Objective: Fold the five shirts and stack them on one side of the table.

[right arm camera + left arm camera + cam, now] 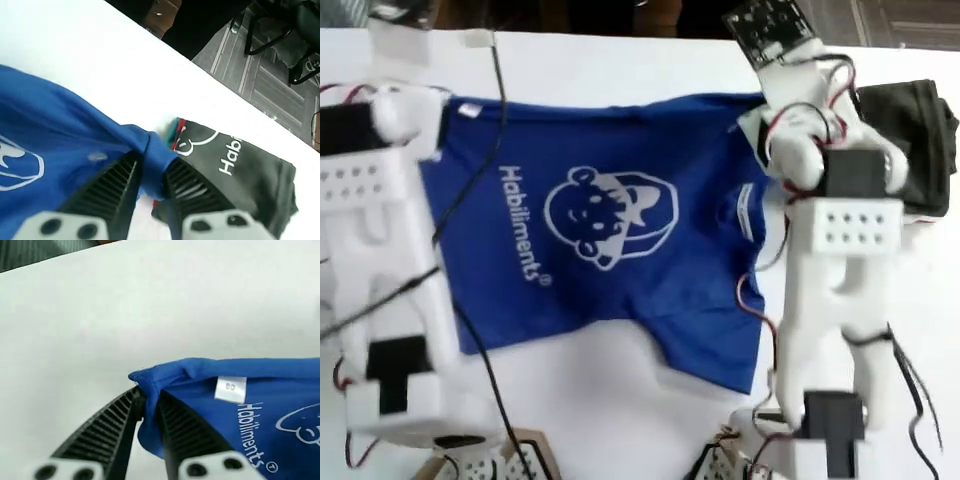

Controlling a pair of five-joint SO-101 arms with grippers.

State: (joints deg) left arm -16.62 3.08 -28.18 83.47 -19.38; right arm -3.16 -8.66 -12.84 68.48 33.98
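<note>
Presently the left gripper (148, 396) and right gripper (152, 162) each pinch a corner of the blue shirt (650, 290), which lies spread between them. A fold seems to be starting; next both corners should travel together, evenly.

You are looking down on a white desk (620, 400). A blue shirt (620, 270) is lying spread across its middle, print facing up. At the far right, a folded dark shirt (915, 135) is topping a small stack, just beside the blue shirt.
</note>
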